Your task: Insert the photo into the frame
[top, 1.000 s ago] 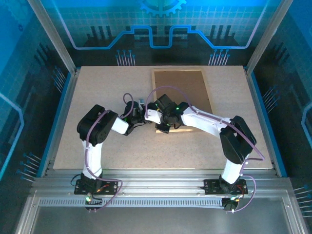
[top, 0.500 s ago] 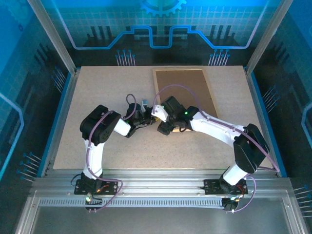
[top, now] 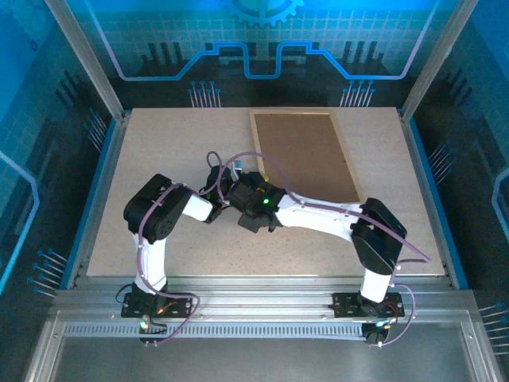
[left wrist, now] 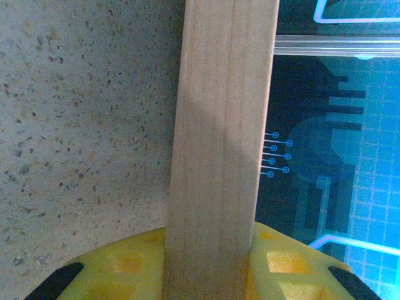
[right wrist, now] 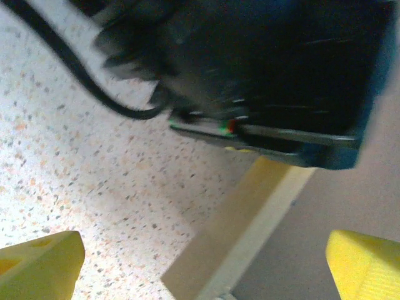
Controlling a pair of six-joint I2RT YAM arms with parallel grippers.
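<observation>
The thin light natural-wood rectangular picture frame (top: 291,114) sits on the far right part of the speckled beige tabletop (top: 159,159), with a plain brown backing board (top: 306,155) filling it. The left gripper (left wrist: 209,269) is clamped on one wooden rail, which runs up between its yellow fingers (left wrist: 119,265) — seemingly at the frame's near left corner, which the wrists hide from above. The right gripper (right wrist: 200,262) hovers just beside it — yellow fingertips (right wrist: 40,259) spread wide, holding nothing.
</observation>
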